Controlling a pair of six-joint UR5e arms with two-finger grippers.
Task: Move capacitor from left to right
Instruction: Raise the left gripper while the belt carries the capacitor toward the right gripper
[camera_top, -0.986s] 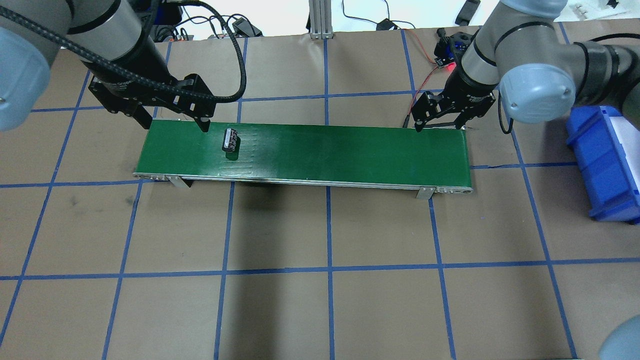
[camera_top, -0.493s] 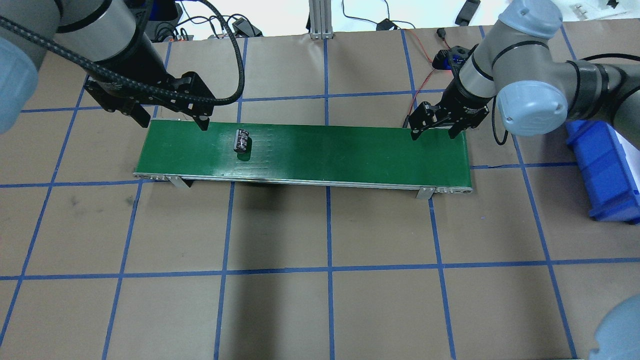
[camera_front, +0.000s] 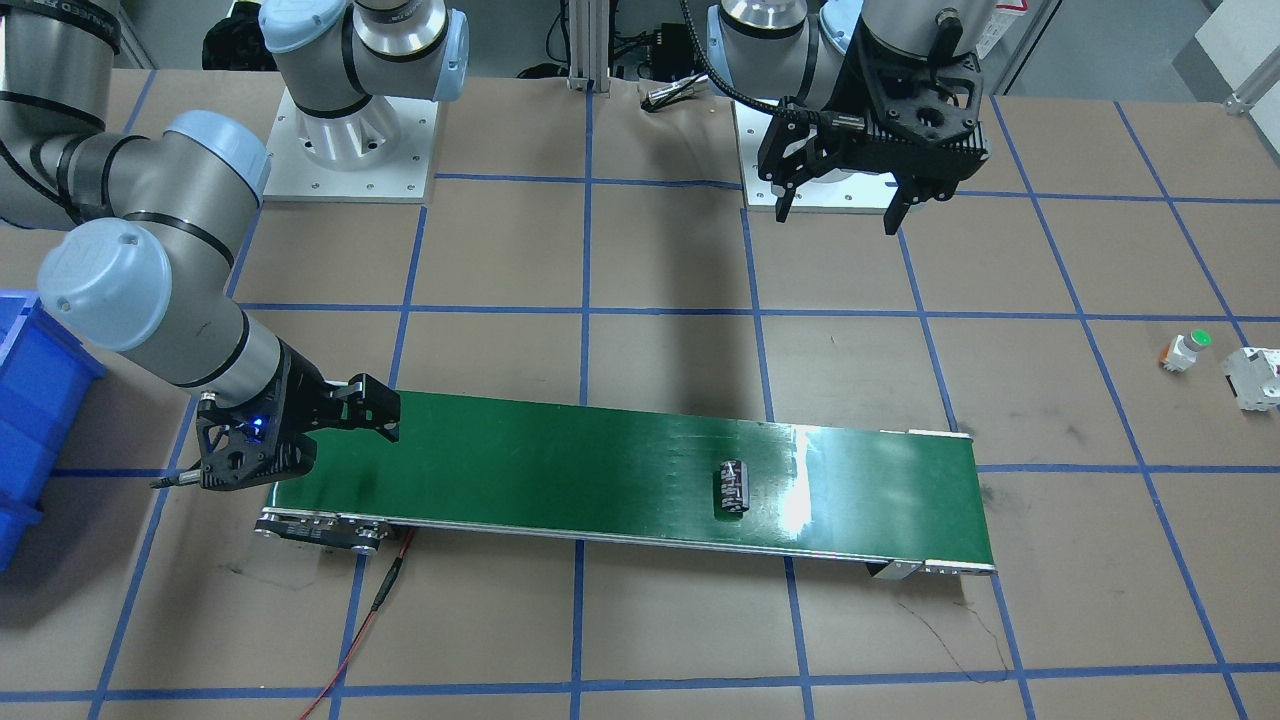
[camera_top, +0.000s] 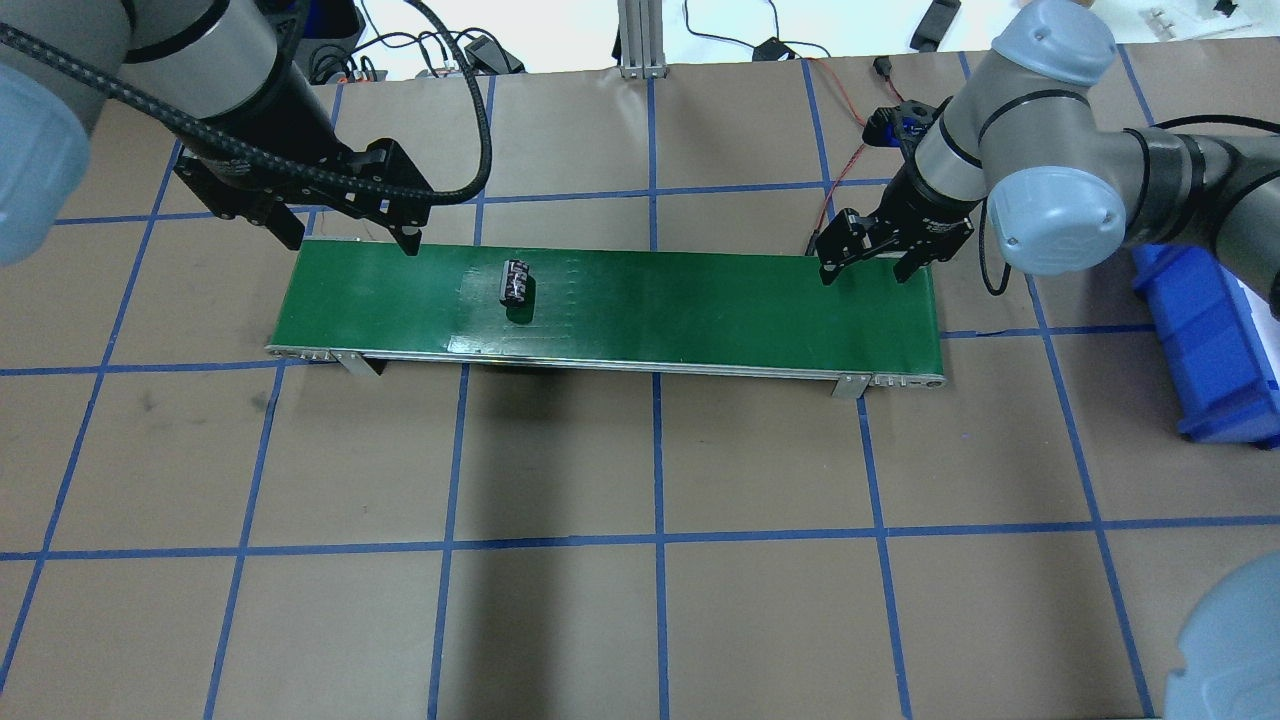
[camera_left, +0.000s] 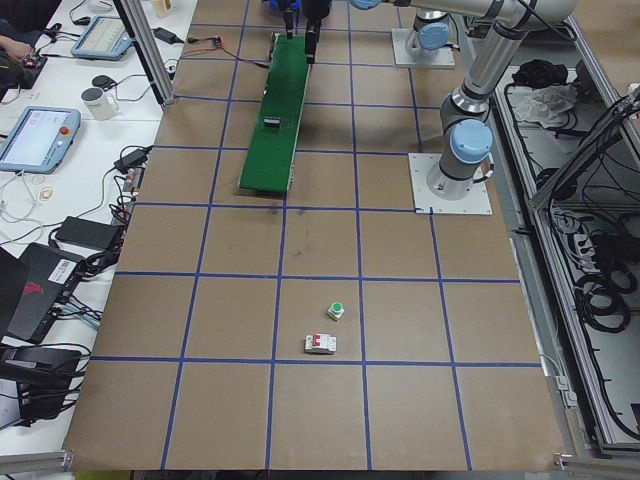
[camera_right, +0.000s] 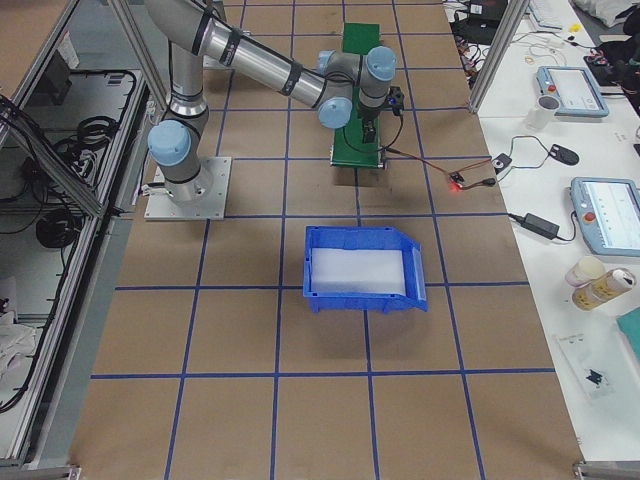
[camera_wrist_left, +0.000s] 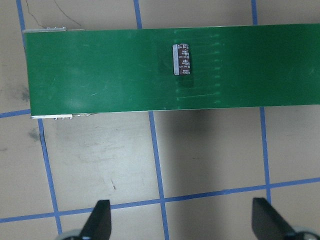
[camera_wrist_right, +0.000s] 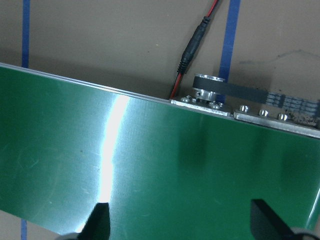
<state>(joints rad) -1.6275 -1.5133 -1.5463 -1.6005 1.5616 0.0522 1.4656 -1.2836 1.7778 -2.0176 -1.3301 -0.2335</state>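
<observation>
Right gripper hangs with its fingers spread wide over the far edge of the green belt at its right end, seen from overhead. The capacitor lies on the belt well to its left. The left gripper is also spread wide and empty high above the table, well back from the belt. The capacitor's long axis runs across the belt, near to far, slightly tilted.

From the front-facing camera it is a short black cylinder with pale silvery markings, lying on its side, clear of both arms.

The left wrist camera looks down on it, well beyond that gripper's wide-set fingertips.

The right wrist camera shows only bare belt, so the pickup probably depends on the part coming to that end.

Side views give a mere dark speck, too small to judge.
</observation>
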